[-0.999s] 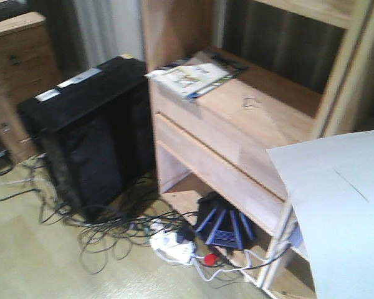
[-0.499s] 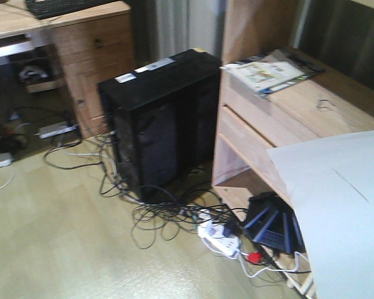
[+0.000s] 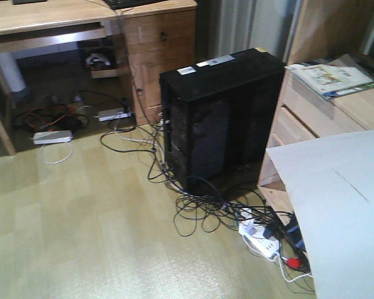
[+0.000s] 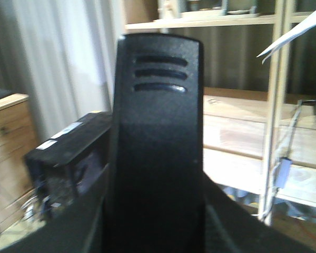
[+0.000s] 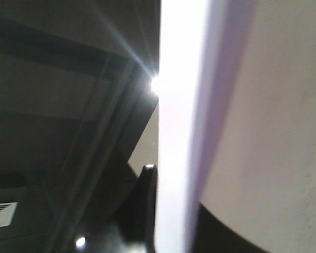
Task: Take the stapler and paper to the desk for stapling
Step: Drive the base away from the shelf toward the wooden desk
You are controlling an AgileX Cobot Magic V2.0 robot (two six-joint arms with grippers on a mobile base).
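Note:
In the left wrist view the black stapler (image 4: pixel 158 116) stands upright and fills the middle. My left gripper (image 4: pixel 155 216) is shut on its lower part, with dark jaws at both sides. The white paper (image 3: pixel 336 212) hangs at the lower right of the front view, a faint dark line on it. Seen edge-on in the right wrist view, the paper (image 5: pixel 179 132) is pinched by my right gripper (image 5: pixel 171 211), one black finger (image 5: pixel 145 205) pressed against its left face. The light wood desk (image 3: pixel 50 15) with drawers stands at the top left of the front view.
A black computer tower (image 3: pixel 221 118) stands on the floor mid-frame. Tangled cables (image 3: pixel 199 205) and a white power strip (image 3: pixel 262 240) lie in front of it. A wooden shelf unit with magazines (image 3: pixel 333 78) is at the right. Small boxes and wires (image 3: pixel 53 137) lie under the desk.
The front view has swung left: the tower and shelf unit slid to the right in frame and the desk came into view at top left. The held paper keeps its place in frame.

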